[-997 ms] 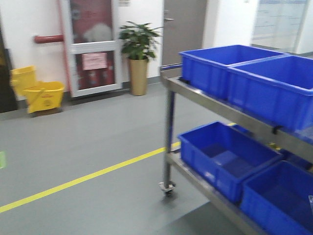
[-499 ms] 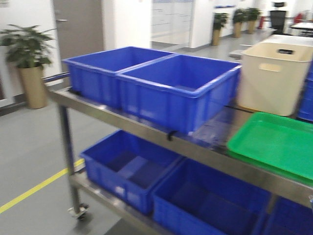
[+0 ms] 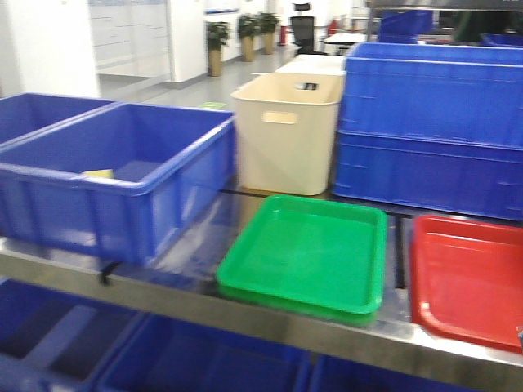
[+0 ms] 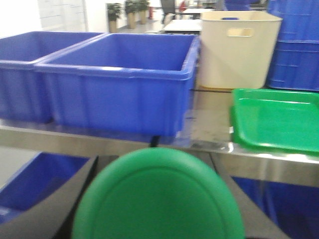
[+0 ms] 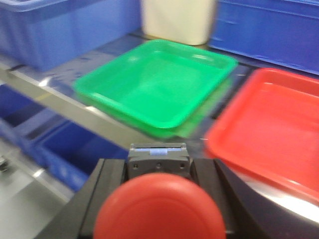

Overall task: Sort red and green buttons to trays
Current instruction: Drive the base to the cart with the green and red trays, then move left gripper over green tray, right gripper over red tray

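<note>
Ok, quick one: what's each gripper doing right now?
The left gripper is shut on the green button.
The right gripper is shut on the red button.

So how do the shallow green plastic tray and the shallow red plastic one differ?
The green tray sits left, before the cream plastic tub; the red tray sits right, before stacked blue crates. The green tray seems stacked on another green one; the red tray looks single. Both are glossy and empty.
</note>
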Robot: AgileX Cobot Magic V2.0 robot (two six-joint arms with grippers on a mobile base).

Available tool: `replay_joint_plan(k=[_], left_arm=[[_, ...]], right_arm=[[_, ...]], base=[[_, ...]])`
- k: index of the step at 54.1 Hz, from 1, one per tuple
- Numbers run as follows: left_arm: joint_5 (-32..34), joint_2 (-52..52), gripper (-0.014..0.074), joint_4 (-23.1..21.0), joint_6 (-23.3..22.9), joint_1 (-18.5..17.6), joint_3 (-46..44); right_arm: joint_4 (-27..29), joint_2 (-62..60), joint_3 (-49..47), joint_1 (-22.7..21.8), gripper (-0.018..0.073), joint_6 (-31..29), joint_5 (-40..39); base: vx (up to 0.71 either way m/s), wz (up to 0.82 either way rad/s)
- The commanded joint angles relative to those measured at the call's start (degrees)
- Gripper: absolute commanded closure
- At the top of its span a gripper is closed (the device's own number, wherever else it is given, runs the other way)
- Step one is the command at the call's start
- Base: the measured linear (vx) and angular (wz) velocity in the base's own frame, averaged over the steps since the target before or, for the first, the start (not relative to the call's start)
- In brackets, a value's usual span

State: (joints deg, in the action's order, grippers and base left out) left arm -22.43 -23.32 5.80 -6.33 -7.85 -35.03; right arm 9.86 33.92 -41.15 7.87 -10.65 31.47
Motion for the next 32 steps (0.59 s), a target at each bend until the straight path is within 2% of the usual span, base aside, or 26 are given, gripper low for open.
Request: replay_joint_plan(k=[1,21,32], left_arm=[[5.0,-0.4,0.0596,-0.2,-0.1,-0.4,-1.5],[5.0,-0.4,0.0596,-0.2,-0.1,-0.4,-1.5],[5.0,-0.4,0.0596,-0.2,-0.1,-0.4,-1.5]], right_arm=[[0.0,0.3,-1.8,0.0,0.0568,0.1,-5.1],[0.0,0.3,-1.8,0.0,0.0568,0.1,-5.1],[0.0,0.3,-1.8,0.0,0.0568,0.1,-5.1]], base=[[0.21,-0.59],[0.21,-0.52],[0.2,-0.35]])
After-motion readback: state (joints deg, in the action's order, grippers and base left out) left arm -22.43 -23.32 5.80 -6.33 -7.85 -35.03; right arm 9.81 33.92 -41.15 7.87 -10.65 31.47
